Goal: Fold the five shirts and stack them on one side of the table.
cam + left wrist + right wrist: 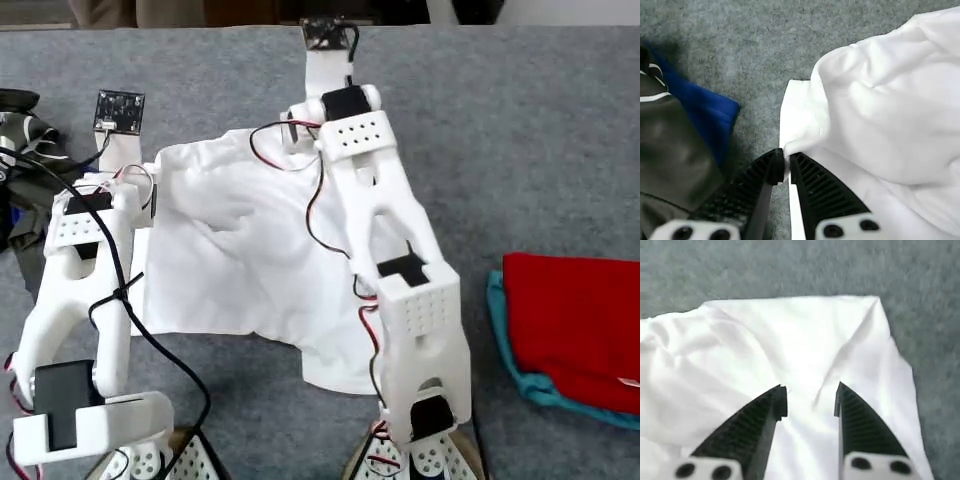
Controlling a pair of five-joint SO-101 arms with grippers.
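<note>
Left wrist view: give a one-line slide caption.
Left tool shut on an edge of the white shirt; blue garment and dark garment lie beside it on grey table.

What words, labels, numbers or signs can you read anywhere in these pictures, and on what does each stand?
None can be read. The white shirt, the red shirt and the dark garment show no legible print; the garment's white lines form no letters.

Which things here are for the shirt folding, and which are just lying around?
For the job: white shirt, red shirt, teal shirt, blue garment, dark garment, left gripper, right gripper.
Just lying about: black cable, grey table cover.
</note>
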